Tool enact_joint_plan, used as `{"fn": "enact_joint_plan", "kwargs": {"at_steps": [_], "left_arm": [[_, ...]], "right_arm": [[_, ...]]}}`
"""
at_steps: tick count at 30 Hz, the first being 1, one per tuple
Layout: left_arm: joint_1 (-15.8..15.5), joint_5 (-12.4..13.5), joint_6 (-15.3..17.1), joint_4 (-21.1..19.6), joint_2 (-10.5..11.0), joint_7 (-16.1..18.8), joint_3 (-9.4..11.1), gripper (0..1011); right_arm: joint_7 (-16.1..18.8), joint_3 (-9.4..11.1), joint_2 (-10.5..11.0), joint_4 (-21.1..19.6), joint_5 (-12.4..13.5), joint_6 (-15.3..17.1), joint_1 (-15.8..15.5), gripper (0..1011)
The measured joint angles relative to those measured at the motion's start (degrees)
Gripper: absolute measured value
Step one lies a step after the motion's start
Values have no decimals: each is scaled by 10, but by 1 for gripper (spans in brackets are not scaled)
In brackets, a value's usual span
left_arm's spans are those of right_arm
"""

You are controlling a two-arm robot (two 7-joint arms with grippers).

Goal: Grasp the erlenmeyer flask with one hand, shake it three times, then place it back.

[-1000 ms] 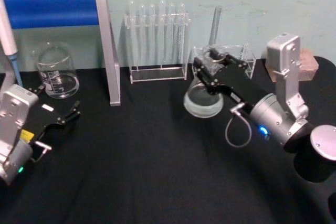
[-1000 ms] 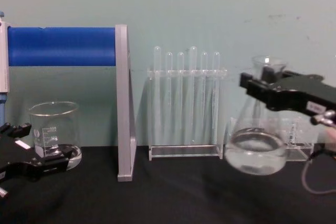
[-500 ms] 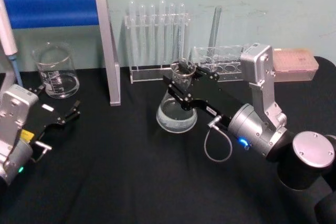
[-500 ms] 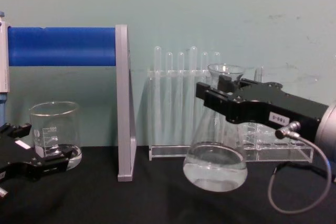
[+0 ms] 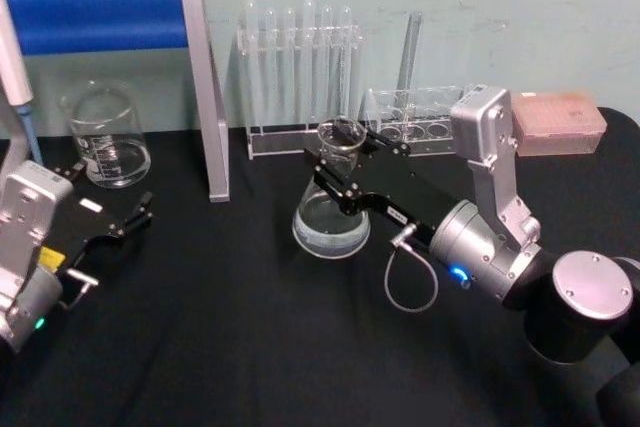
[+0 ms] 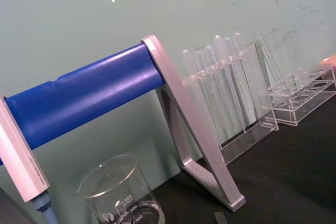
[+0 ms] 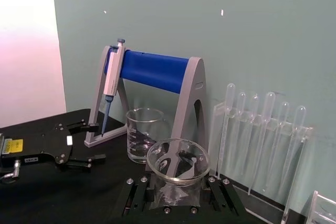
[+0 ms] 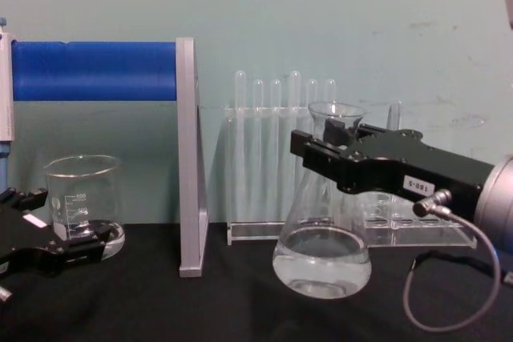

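Holding the erlenmeyer flask (image 5: 332,209) by its neck, the right end effector (image 5: 340,162) is clamped on the glass, mid-tabletop, in front of the test-tube rack (image 5: 300,77). Clear liquid sits in the wide base, its level plain in chest view. Whether the base touches the black tabletop (image 5: 250,327) is unclear. Right wrist view looks down into the flared mouth. Beaker (image 5: 105,137) far left, near the parked left end effector (image 5: 108,192), fingers apart. Pale green wall (image 8: 321,22) behind.

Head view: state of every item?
Flask: upright, part-filled with clear liquid, held by the neck.
Right claw: shut on flask neck.
Left claw: open, parked at left.
Beaker: upright.
Test tubes: upright in rack.
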Motion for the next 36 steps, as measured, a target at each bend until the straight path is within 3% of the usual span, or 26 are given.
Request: {"fn": "enact_joint_plan", "kwargs": {"at_steps": [36], "left_arm": [[0,0,0,0,0,0,0,1001]], "right_arm": [[35,-29,-10,99,-9,-65,10,456]]}}
